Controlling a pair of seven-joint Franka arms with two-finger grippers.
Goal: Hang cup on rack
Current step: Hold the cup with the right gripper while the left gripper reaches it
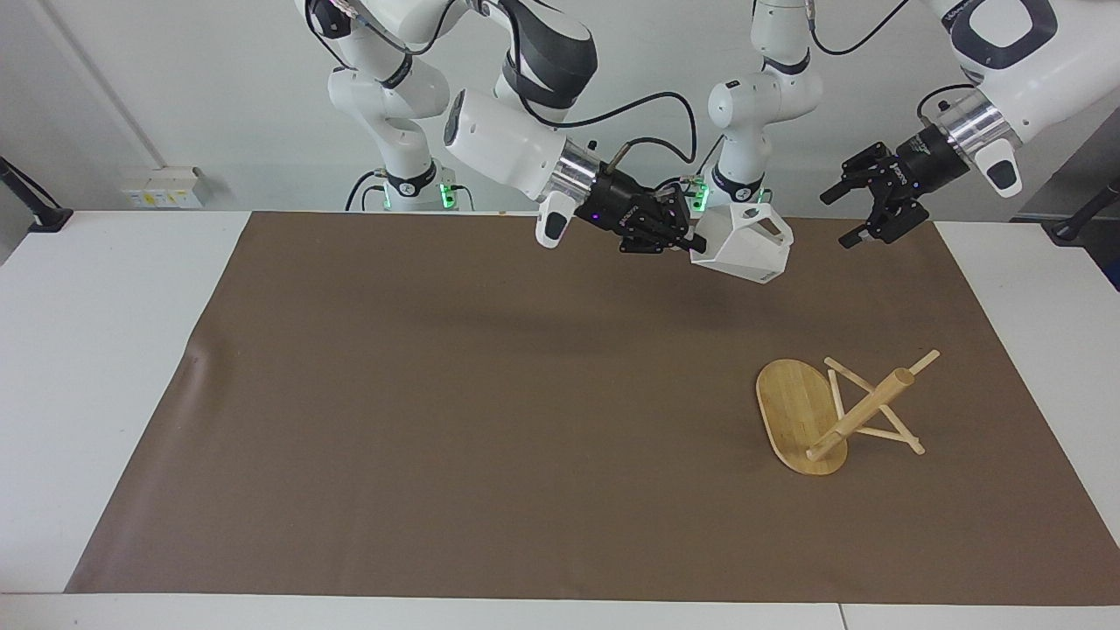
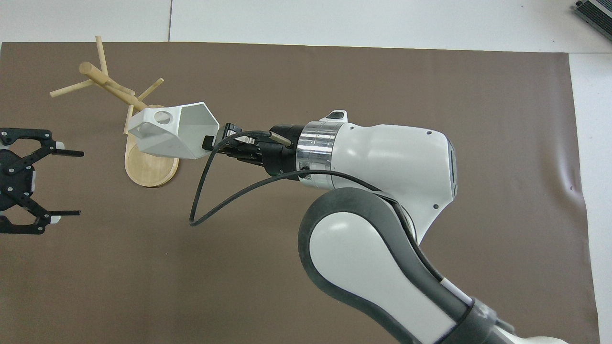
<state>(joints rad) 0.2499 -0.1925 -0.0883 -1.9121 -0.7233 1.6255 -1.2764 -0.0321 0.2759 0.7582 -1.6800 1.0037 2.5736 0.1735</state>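
Brown matting [image 1: 437, 394] covers most of the white table [image 1: 87, 350] and fills the middle of the facing view. At the upper centre of that frame the right arm reaches in from the top left, and the right gripper [image 1: 691, 243] is clenched on the rim of the cup [image 1: 748, 245], gripping its wall with the fingertips together. The white faceted mug is held up in the air, tipped on its side, its handle with the round hole turned upward, above the edge of the mat that lies next to the robots.

Lower in the frame, at the right of centre, the rack [image 1: 831, 411] stands upright on the mat: its oval bamboo base lies flat, the thick post slants up and away from it, and the thin pegs cross near the post's end.

At the upper right, the left gripper [image 1: 862, 210] hangs in the air over the mat's corner, its fingers spread wide and grasping nothing.

In the overhead view the cup [image 2: 172, 131] covers part of the rack [image 2: 148, 165] at the upper left, while the left gripper [image 2: 67, 183] shows at the left edge, jaws parted.
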